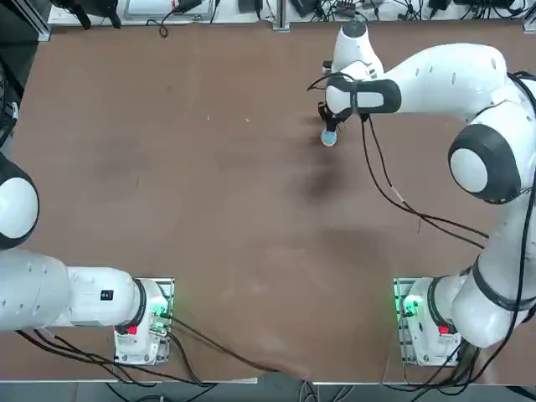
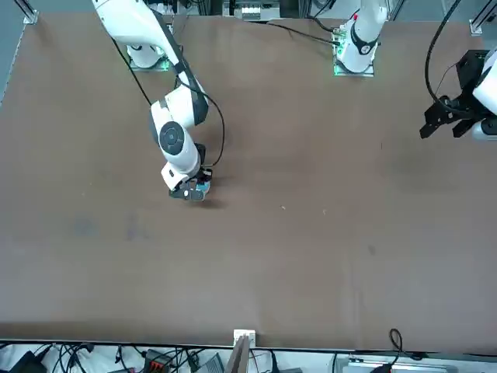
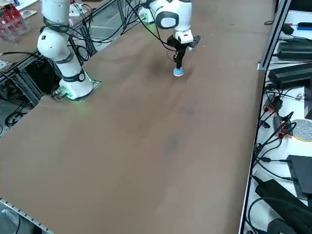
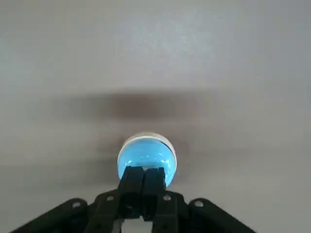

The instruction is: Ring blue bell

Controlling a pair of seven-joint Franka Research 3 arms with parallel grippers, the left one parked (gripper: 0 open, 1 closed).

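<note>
The blue bell (image 4: 146, 156) is a small light-blue dome on the brown table, toward the far side in the top view (image 1: 329, 139). My right gripper (image 4: 144, 175) is shut, its two black fingers pressed together with nothing between them. The joined tips rest on top of the dome and hide its centre button. From the right side view the fingers point straight down onto the bell (image 3: 178, 72). In the front view the bell (image 2: 202, 187) peeks out beside the wrist.
The brown table (image 1: 209, 193) spreads wide around the bell. Black cables (image 1: 394, 197) hang from my right arm above the tabletop. Boxes and cables line the bench beyond the table's edge (image 3: 292, 73) in the right side view.
</note>
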